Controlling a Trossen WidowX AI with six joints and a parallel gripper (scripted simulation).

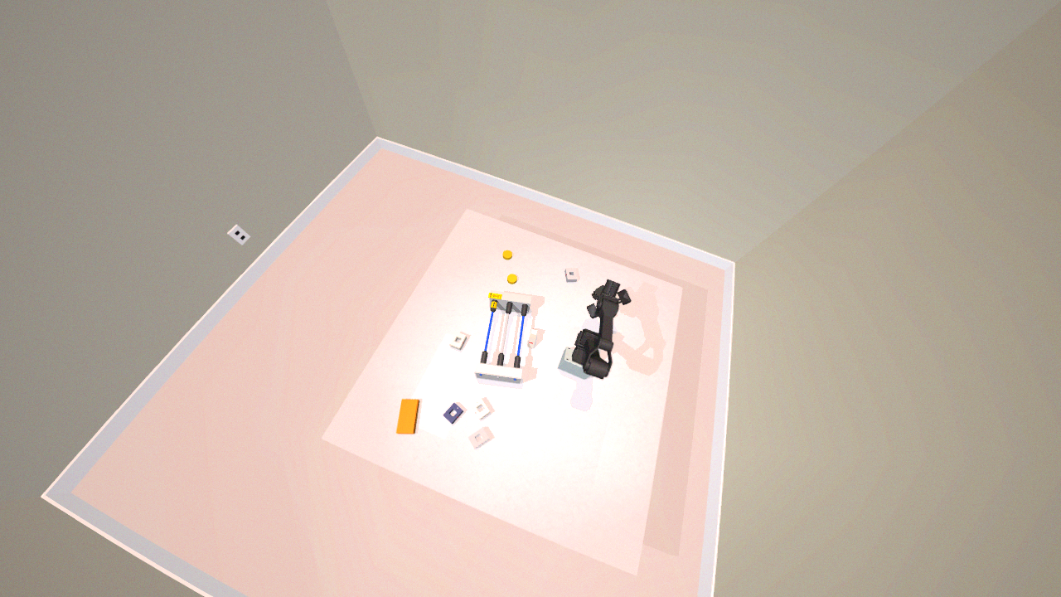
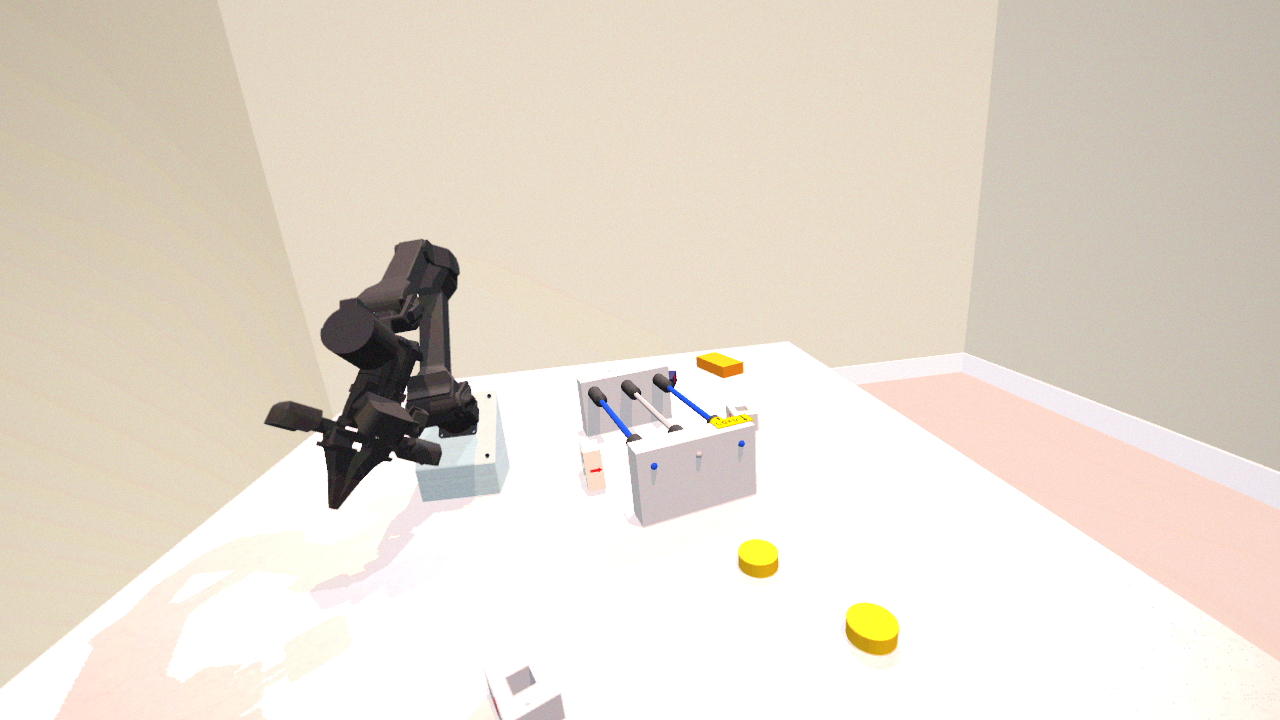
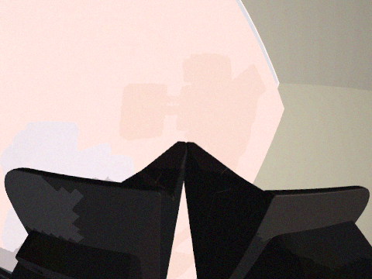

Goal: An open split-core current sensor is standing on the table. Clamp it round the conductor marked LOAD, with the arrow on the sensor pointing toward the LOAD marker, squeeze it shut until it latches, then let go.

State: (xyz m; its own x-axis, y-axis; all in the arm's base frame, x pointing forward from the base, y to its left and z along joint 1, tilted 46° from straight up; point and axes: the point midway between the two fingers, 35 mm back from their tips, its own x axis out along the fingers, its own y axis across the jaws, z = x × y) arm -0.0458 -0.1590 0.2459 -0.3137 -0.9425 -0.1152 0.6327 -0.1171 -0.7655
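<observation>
Grasping the sensor was apparently the step in hand. The black arm's (image 1: 607,327) (image 2: 435,326) jaws were clenched on nothing; the cream, block-like sensor (image 1: 532,338) (image 2: 593,469) stood beside the terminal frame, off the blue LOAD conductor (image 1: 487,332) (image 2: 689,402). Next, they needed opening and aligning around it.

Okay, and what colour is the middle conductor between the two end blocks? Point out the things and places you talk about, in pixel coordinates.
White or pale grey conductor (image 1: 504,333) (image 2: 654,411); the exterior view shows it best.

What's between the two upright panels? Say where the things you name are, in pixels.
Three parallel conductors: the blue LOAD conductor (image 1: 488,332) (image 2: 689,402), a pale one (image 1: 504,333) (image 2: 654,411), another blue one (image 1: 520,337) (image 2: 616,420). Top and exterior both show it.
</observation>
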